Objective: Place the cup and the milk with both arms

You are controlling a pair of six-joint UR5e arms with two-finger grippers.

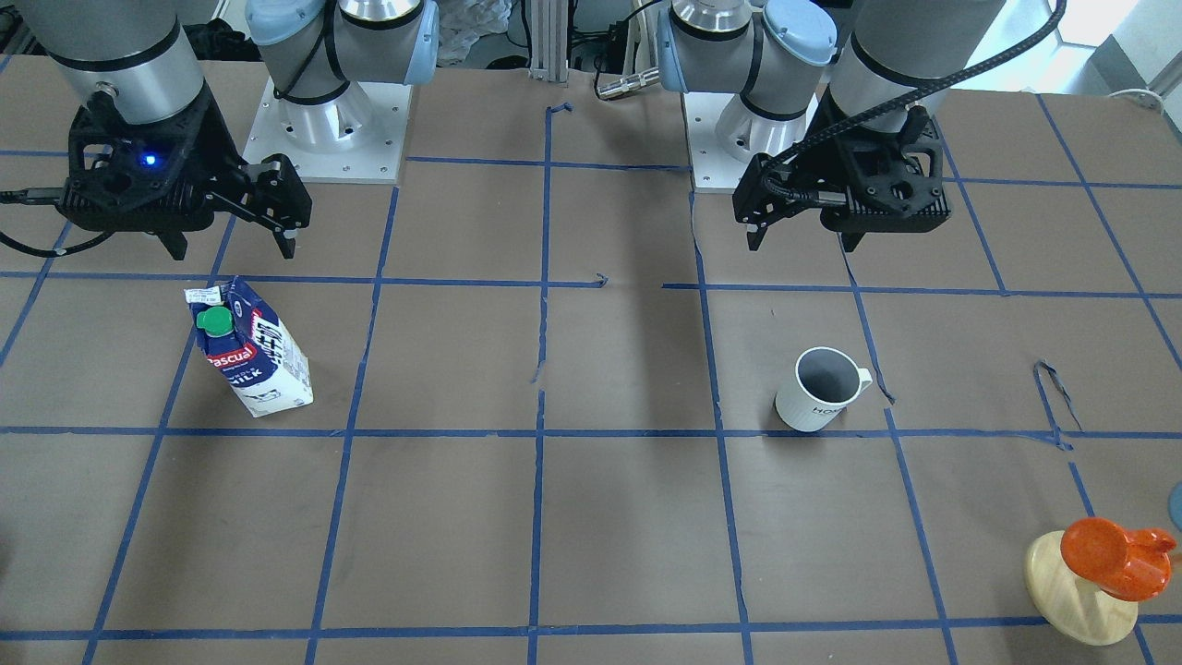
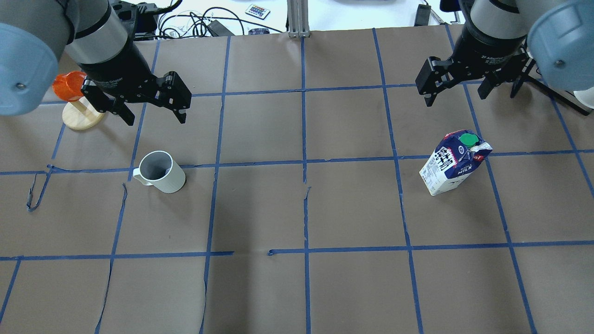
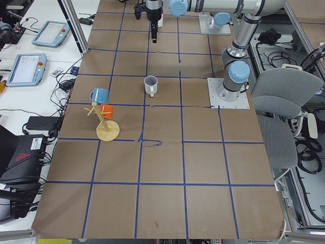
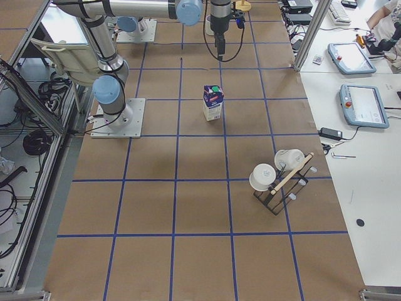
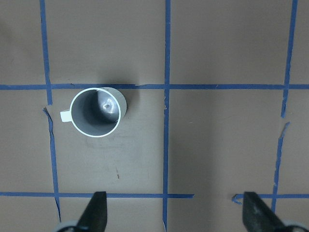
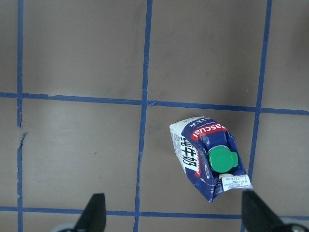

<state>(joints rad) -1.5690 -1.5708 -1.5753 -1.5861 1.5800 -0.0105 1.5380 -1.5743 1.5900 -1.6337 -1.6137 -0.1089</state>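
Note:
The white cup [image 1: 817,392] stands upright on the brown table, handle to its side; it also shows in the overhead view [image 2: 162,172] and the left wrist view [image 5: 95,113]. My left gripper [image 2: 155,119] is open and empty, above and behind the cup, also seen in the front view [image 1: 802,245]. The blue and white milk carton [image 1: 254,351] with a green cap stands upright, also in the overhead view [image 2: 452,164] and the right wrist view [image 6: 207,157]. My right gripper [image 2: 457,98] is open and empty, above and behind the carton, also in the front view [image 1: 231,251].
An orange cup-like thing on a wooden disc [image 2: 74,99] stands near my left gripper, at the table's far left. A rack with white mugs [image 4: 279,175] stands toward the table's right end. Blue tape lines grid the brown paper [image 2: 306,204].

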